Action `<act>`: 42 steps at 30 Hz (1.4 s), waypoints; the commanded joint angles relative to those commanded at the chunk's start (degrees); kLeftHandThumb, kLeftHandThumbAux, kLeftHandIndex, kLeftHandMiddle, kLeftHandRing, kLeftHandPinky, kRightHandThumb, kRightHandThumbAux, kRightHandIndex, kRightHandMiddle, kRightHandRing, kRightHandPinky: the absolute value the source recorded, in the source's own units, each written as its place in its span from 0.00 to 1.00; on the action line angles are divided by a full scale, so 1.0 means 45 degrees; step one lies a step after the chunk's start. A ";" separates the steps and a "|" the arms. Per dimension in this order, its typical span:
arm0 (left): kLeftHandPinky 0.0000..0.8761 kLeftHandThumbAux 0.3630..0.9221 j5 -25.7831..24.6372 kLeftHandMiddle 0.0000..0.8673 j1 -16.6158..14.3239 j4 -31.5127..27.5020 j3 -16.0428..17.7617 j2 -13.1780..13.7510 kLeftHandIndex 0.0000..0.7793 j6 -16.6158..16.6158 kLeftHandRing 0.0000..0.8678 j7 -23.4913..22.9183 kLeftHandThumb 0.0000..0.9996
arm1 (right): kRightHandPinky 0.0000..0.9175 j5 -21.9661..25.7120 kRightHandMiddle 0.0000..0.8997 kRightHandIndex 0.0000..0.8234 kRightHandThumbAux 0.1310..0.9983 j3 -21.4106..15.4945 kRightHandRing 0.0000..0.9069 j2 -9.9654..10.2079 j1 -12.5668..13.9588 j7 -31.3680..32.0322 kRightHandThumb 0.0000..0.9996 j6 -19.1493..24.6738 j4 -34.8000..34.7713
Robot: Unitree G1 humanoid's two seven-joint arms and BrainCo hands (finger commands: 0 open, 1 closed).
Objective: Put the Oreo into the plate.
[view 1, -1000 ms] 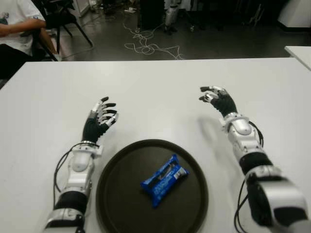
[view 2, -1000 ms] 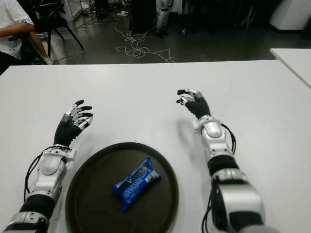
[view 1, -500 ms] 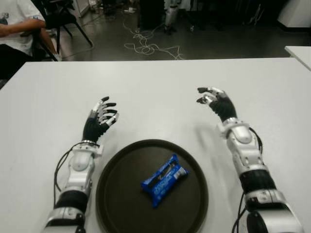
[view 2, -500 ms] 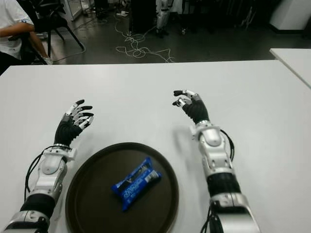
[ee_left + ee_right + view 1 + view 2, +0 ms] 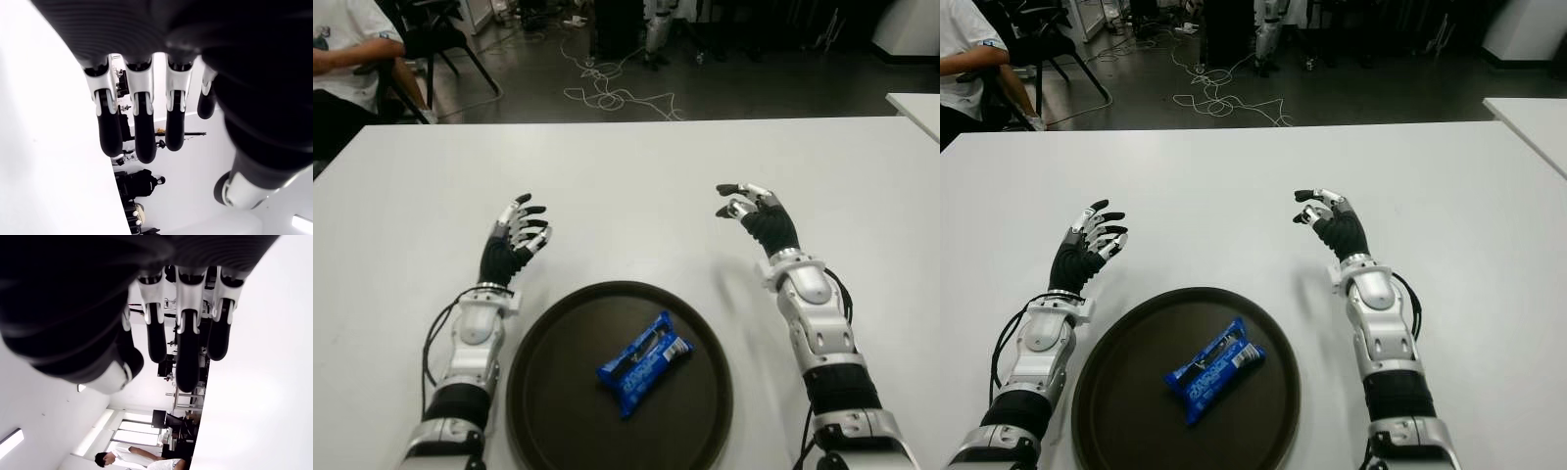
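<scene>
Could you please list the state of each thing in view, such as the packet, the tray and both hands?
Blue Oreo packet: sealed, lying flat inside the plate.
Dark round plate: on the white table, holding only the packet.
Left hand: open, empty, left of the plate.
Right hand: open, empty, beyond the plate's right side.

No words or numbers can be read anywhere. The blue snack packet [image 5: 644, 362] lying in the dark plate [image 5: 548, 392] has white marks on its wrapper, but they are too small and blurry to make out as letters.
</scene>
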 joint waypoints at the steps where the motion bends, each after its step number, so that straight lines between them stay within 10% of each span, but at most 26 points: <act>1: 0.37 0.62 0.0016 0.29 -0.0012 0.0022 0.0004 0.0006 0.16 -0.0011 0.33 0.0003 0.46 | 0.58 -0.0070 0.60 0.51 0.69 -0.0002 0.59 0.0019 -0.0126 -0.0109 0.69 -0.0161 0.0382; 42: 0.37 0.54 -0.0080 0.29 -0.0221 0.0646 0.0102 0.0013 0.16 -0.0536 0.33 -0.0169 0.48 | 0.60 -0.1075 0.61 0.52 0.68 0.0282 0.61 -0.0105 -0.0696 -0.1779 0.70 -0.2449 0.2788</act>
